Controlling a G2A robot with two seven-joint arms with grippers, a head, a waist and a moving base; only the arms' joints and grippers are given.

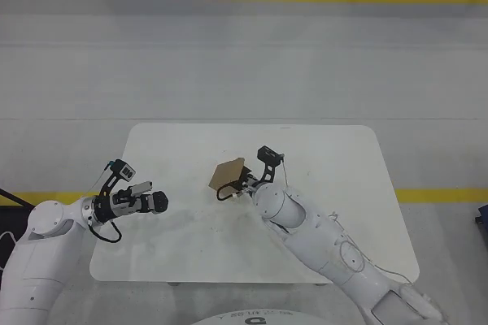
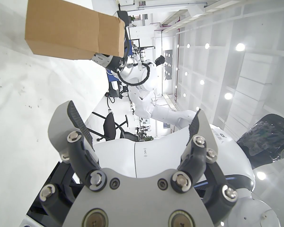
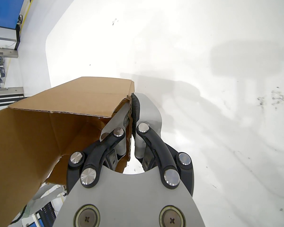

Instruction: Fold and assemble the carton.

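Carton position, top view: the carton (image 1: 228, 172) is near the middle of the tabletop (image 1: 342, 154), slightly left of centre, and tilted. The right tool (image 1: 243, 186) is at its near-right edge. The right arm runs diagonally from the near right corner toward the centre, with the wrist angled down at the carton. The left tool (image 1: 159, 201) is over the near left part of the tabletop, well apart from the carton and pointing right toward it. The left arm is bent at the elbow, with the forearm roughly level.

Left wrist view: the left tool (image 2: 135, 109) has its fingers spread wide with nothing between them. Beyond it the carton (image 2: 71, 29) shows a plain brown side, one end raised above the tabletop (image 2: 16, 124). Whether a lower corner rests on the surface cannot be told. This open, facing pose suggests the left tool is staged to work on the carton while the other arm steadies it.

Right wrist view: the right tool (image 3: 132, 100) is clamped on one wall of the carton (image 3: 33, 128), one finger inside and one outside. The interior is open and the flaps are not yet folded. Gripping a single wall probably holds the carton in shape and leaves the remaining panels accessible.
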